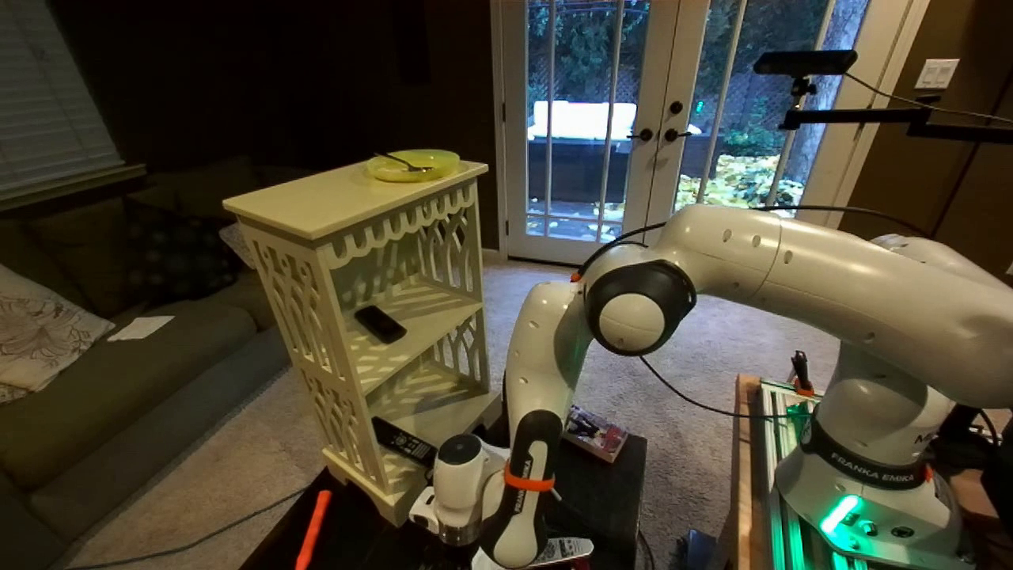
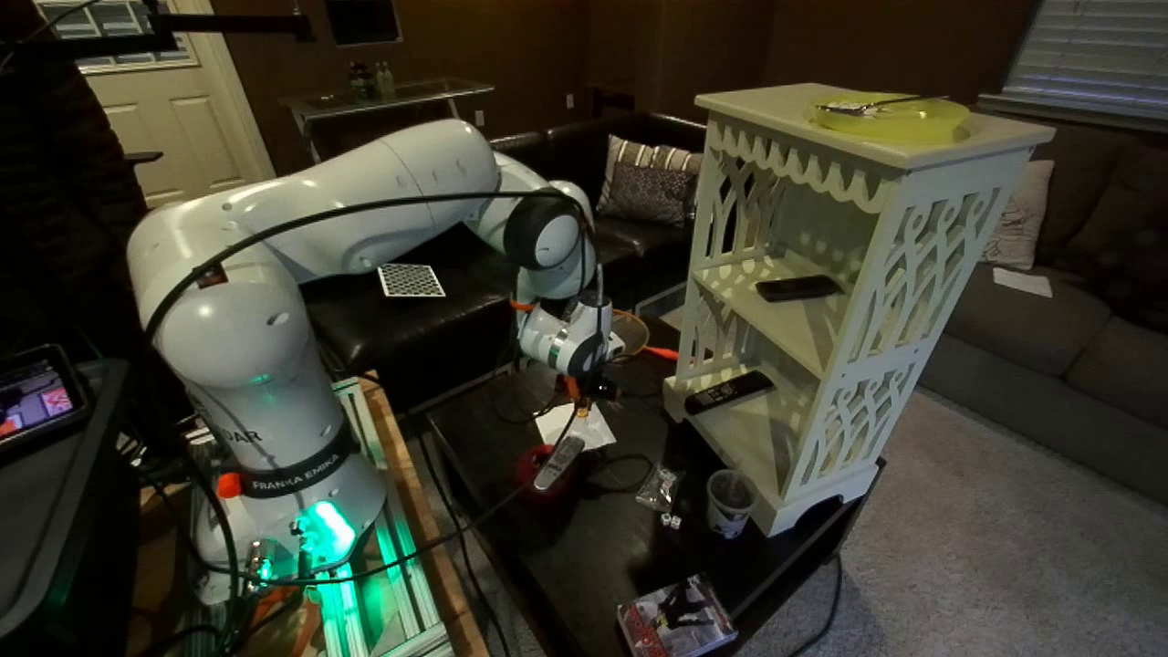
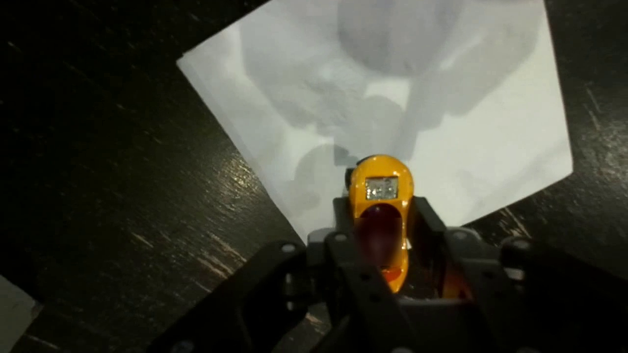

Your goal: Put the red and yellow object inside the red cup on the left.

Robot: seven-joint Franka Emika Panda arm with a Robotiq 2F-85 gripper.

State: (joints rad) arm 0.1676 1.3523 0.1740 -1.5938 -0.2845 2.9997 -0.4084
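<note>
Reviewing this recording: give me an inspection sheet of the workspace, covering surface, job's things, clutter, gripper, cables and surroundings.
Surface: dark wooden table, scuffed.
Job's things: glossy yellow-and-red toy car, seen over white paper; round dark red cup, partly hidden by a long grey plastic device.
Clutter: translucent plastic cup, clear plastic bag, small white cubes, printed red-and-grey book, all on the table.
Gripper: black two-finger gripper, shut on the toy car; lifted slightly off the table.
Cables: black cable following the white robot arm; thin dark cable across pale carpet.
Surroundings: cream wooden shelf unit with cut-out sides, bearing a black phone, black remote and yellow-green plate; glass-paned pale double doors.
</note>
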